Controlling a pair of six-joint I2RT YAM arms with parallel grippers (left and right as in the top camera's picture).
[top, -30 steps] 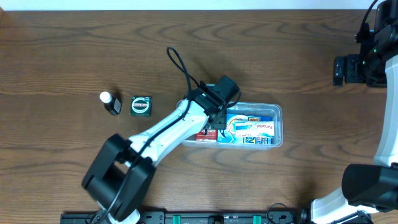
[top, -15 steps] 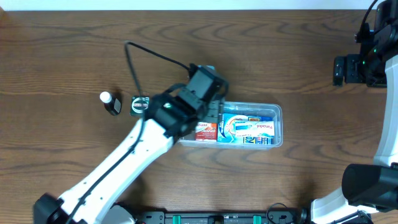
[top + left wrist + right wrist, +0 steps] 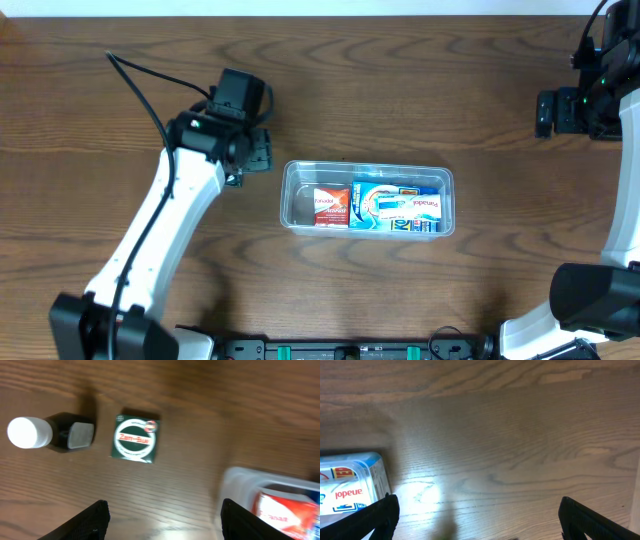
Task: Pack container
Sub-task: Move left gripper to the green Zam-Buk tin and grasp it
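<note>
The clear plastic container [image 3: 290, 172] lies mid-table and holds a red box [image 3: 331, 207] and a blue toothpaste box [image 3: 400, 208]. My left gripper [image 3: 255, 152] is open and empty, just left of the container. In the left wrist view its fingers [image 3: 162, 520] spread over bare wood. Ahead of them lie a small green box [image 3: 136, 439] and a dark bottle with a white cap [image 3: 50, 434]. The container's corner [image 3: 240, 485] shows at the right. In the overhead view my arm hides the green box and the bottle. My right gripper [image 3: 545, 112] is open at the far right edge.
The right wrist view shows wood between the open fingers [image 3: 477, 520] and the container's end [image 3: 380, 467] at the left. A black cable [image 3: 150, 90] loops behind the left arm.
My left gripper has pulled out of the container and swung left and back, leaving the red box inside. It now hovers near the green box and bottle. The right arm has not moved.
</note>
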